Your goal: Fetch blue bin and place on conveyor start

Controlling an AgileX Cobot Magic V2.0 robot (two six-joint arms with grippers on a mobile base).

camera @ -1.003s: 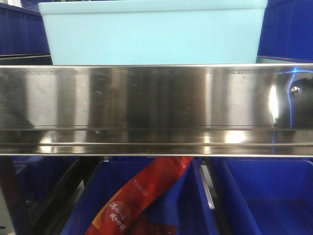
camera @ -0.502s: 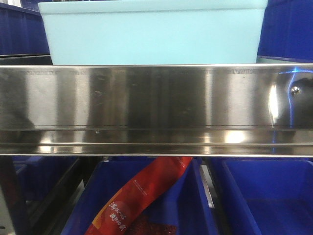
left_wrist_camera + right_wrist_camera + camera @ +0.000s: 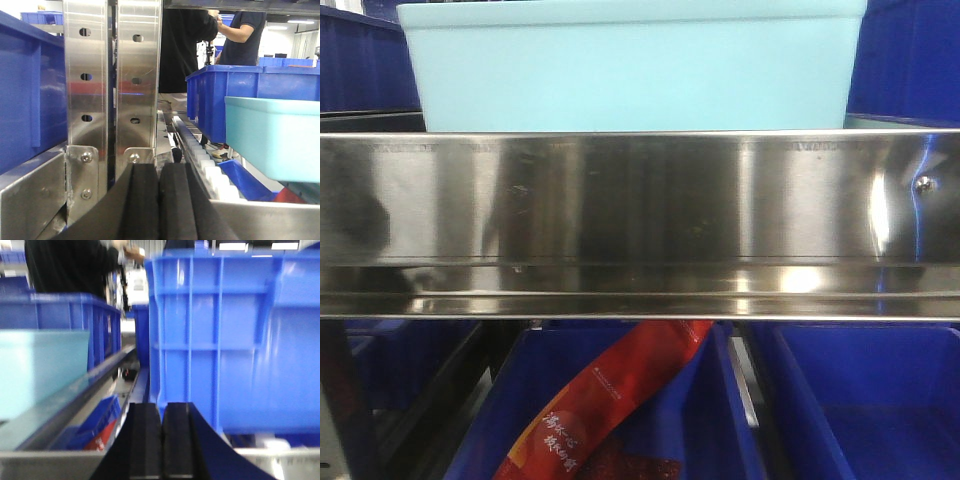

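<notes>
The pale aqua blue bin [image 3: 632, 66] stands on the upper shelf behind the shiny steel rail, filling the top of the front view. It shows at the right of the left wrist view [image 3: 278, 137] and at the left of the right wrist view [image 3: 42, 371]. My left gripper [image 3: 160, 172] is shut and empty, to the left of the bin near the steel shelf posts. My right gripper [image 3: 162, 412] is shut and empty, to the right of the bin, in front of a dark blue bin. The conveyor shows in the middle of the left wrist view.
The steel shelf rail [image 3: 640, 225] crosses the front view. Below it are dark blue bins [image 3: 865, 400], one holding a red packet [image 3: 605, 400]. Dark blue bins [image 3: 235, 340] flank the aqua one. Steel uprights [image 3: 112, 80] stand at left. People [image 3: 240, 32] stand behind the shelf.
</notes>
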